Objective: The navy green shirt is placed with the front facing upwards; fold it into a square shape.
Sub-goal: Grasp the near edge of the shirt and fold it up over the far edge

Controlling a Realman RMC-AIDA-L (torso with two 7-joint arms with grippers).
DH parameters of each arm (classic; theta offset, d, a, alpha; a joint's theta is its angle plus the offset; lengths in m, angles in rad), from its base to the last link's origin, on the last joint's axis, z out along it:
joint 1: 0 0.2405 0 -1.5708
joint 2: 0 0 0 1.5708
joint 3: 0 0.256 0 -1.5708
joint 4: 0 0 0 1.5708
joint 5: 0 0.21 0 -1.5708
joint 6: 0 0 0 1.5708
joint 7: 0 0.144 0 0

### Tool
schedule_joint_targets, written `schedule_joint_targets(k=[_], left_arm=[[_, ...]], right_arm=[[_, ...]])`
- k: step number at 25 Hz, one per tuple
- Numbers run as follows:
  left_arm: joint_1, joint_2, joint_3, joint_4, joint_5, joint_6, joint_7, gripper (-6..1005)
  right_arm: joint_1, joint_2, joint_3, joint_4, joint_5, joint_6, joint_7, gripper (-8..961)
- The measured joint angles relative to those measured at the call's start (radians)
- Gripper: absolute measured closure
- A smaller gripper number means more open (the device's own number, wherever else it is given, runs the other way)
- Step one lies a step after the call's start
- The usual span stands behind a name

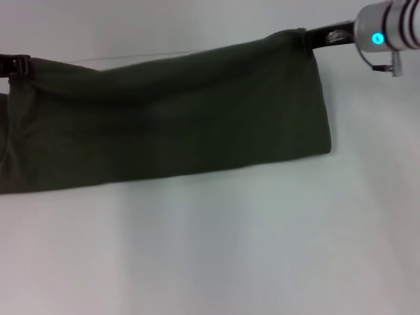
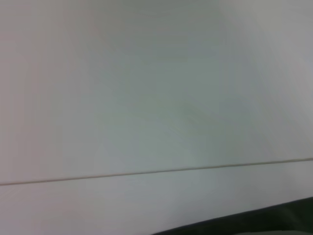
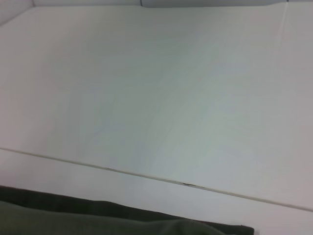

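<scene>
Both sets of jaws, left gripper [image 1: 20,63] and right gripper [image 1: 314,39], clench the top edge of the navy green shirt [image 1: 170,121], lifted as a long band over the desk [image 1: 262,249] toward its far edge. Judging by this, lengthwise folding is done; crosswise squaring remains.

A bare robot test station, more lab than home: a plain white worktop [image 1: 230,249] fills every view, crossed only by a thin straight seam [image 3: 146,175], with a pale wall rising behind it.
</scene>
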Motion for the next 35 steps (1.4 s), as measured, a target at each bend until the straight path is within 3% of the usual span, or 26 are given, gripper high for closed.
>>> schedule_joint_targets(k=[7, 18, 31, 35], left_arm=[[-0.005, -0.005, 0.005, 0.0, 0.016, -0.012, -0.012, 897], [-0.018, -0.034, 0.013, -0.002, 0.094, -0.045, -0.058, 891], [-0.034, -0.027, 0.018, 0.021, 0.107, 0.002, -0.149, 884], [-0.039, -0.034, 0.018, 0.019, 0.133, 0.001, -0.161, 803]], right_arm=[[0.025, 0.017, -0.053, 0.048, -0.031, 0.105, 0.0, 838], [0.031, 0.048, -0.142, 0.099, -0.034, 0.276, 0.0, 830], [0.042, 0.047, -0.166, 0.098, -0.071, 0.287, -0.008, 821], [0.051, 0.042, -0.157, 0.102, -0.122, 0.278, 0.003, 818]])
